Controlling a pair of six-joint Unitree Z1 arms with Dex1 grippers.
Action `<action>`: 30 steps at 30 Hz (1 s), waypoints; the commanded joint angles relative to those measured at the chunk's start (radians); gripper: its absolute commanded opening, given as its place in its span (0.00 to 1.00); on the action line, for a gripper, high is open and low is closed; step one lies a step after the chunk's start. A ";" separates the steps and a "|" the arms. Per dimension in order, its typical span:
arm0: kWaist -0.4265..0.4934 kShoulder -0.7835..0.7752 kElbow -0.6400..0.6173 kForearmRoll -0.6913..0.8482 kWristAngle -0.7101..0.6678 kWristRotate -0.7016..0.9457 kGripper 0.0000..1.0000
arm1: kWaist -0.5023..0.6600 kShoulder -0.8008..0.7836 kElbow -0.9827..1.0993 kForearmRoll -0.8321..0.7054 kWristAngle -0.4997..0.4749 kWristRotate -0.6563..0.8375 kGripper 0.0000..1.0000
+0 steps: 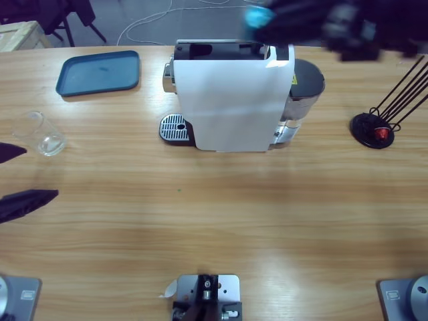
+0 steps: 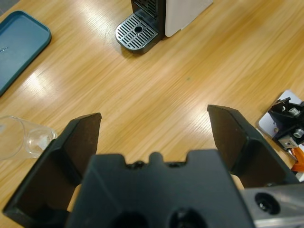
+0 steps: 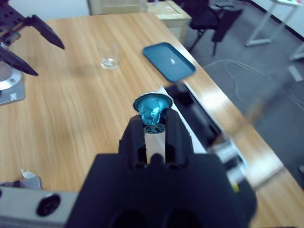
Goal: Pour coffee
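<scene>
your right gripper has its fingers closed on a blue coffee capsule, which you see in the middle of the right wrist view with its silver rim facing away from the camera. in the high view that same capsule shows as a blurred blue spot at the top of the frame, right of centre, held by the dark, blurred right gripper just above the top of the white coffee machine. the machine stands in the upper middle of the worktop, with its round drip grate sticking out at its lower left and a grey water tank at its right side. your left gripper has its fingers spread wide with nothing between them; in the high view its two black fingers come in at the left edge, over bare wood. a clear glass stands upright just above them at the left of the frame, apart from both fingers. a blue tray lies in the upper left, well apart from the machine. a black capsule rack with thin black rods stands at the right of the frame.
</scene>
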 commanded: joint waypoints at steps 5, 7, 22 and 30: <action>0.005 -0.072 0.054 -0.007 0.021 -0.009 0.97 | 0.028 0.332 -0.263 0.121 -0.077 -0.127 0.00; 0.005 -0.076 0.054 -0.007 0.022 -0.008 0.97 | 0.028 0.340 -0.262 0.109 -0.119 -0.144 0.00; 0.005 -0.103 0.074 -0.017 0.042 -0.012 0.97 | -0.004 0.389 -0.246 0.070 -0.193 -0.157 0.00; 0.005 -0.122 0.072 -0.017 0.042 -0.012 0.97 | -0.006 0.409 -0.228 0.064 -0.206 -0.159 0.00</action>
